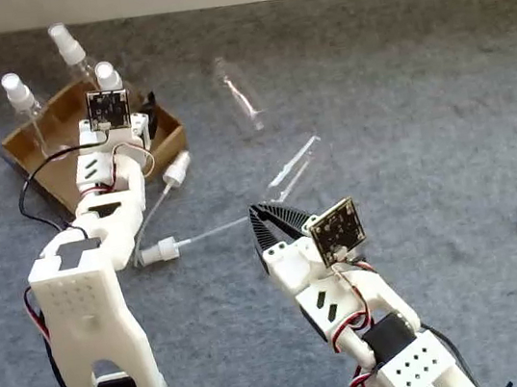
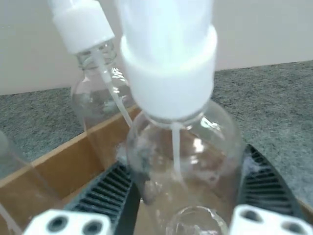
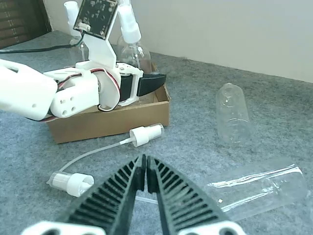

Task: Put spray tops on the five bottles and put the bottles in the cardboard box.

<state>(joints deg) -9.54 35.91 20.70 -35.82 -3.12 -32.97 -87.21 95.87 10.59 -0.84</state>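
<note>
A cardboard box [image 1: 170,148] sits at the table's far left with three capped bottles standing in it. My left gripper [image 2: 186,164] is in the box, shut on one capped bottle [image 2: 186,147]; its fingers [image 2: 110,188] press both sides. A second capped bottle [image 2: 95,93] stands just behind. Two bare bottles lie on the carpet, one [image 1: 239,99] farther back and one [image 1: 296,168] nearer the middle. Two loose spray tops [image 1: 176,171] [image 1: 160,252] lie beside the box. My right gripper [image 1: 264,216] is shut and empty, hovering near the closer spray top [image 3: 71,182].
Grey carpet covers the table. The left arm [image 1: 100,237] stretches along the near side of the box [image 3: 112,122]. Open carpet lies to the right of the bare bottles [image 3: 232,115] [image 3: 259,188].
</note>
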